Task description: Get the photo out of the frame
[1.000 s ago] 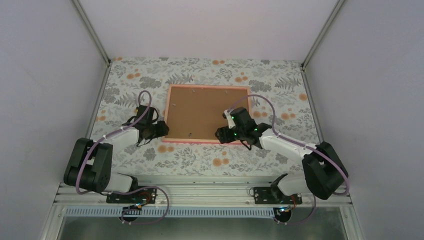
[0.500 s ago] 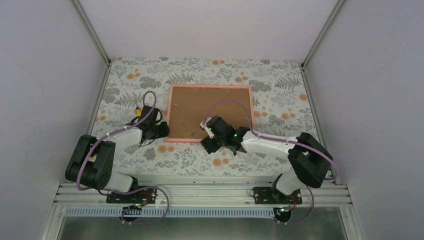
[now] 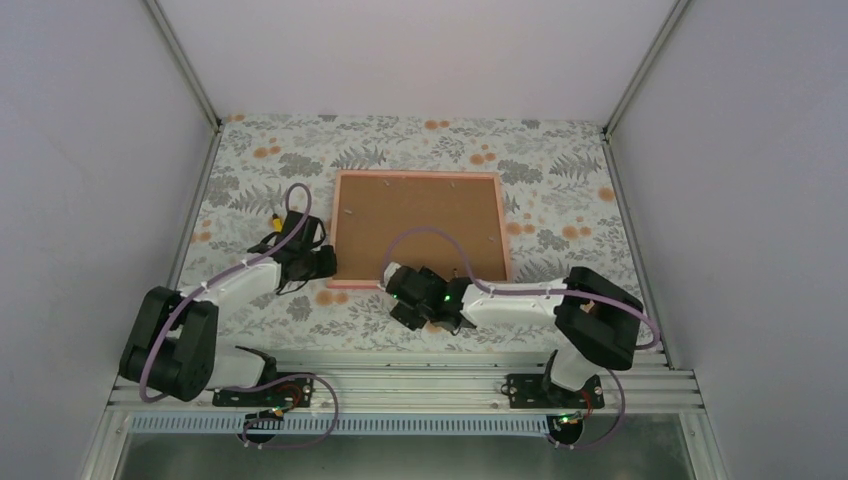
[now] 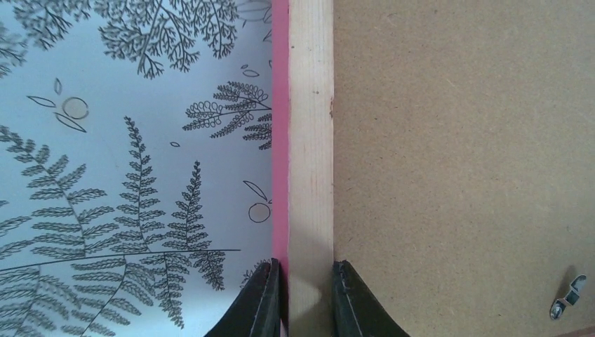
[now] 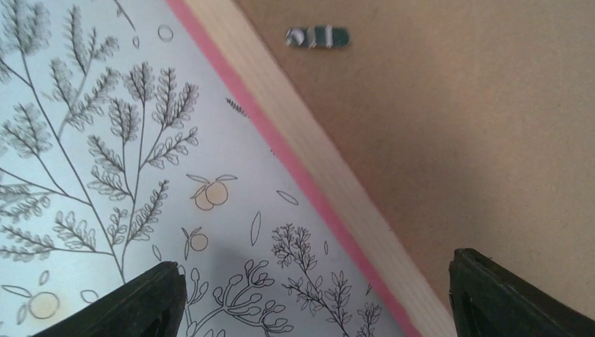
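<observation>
Plainly face down on tabletop point(image 3: 560, 170): frame point(image 4: 310, 126), backing board point(image 3: 415, 225) up, photo hidden beneath. Left jaws clamped on left rail; right jaws spread wide over near rail, metal clip point(image 5: 317, 36) just ahead, nearer than left.

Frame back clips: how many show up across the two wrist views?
2: one silver clip at the lower right edge of the left wrist view, one oblong clip near the top of the right wrist view. They may be the same clip; others could lie outside both views.

Bright, even, diffuse light with faint soft shadows; right wrist view slightly blurred.
</observation>
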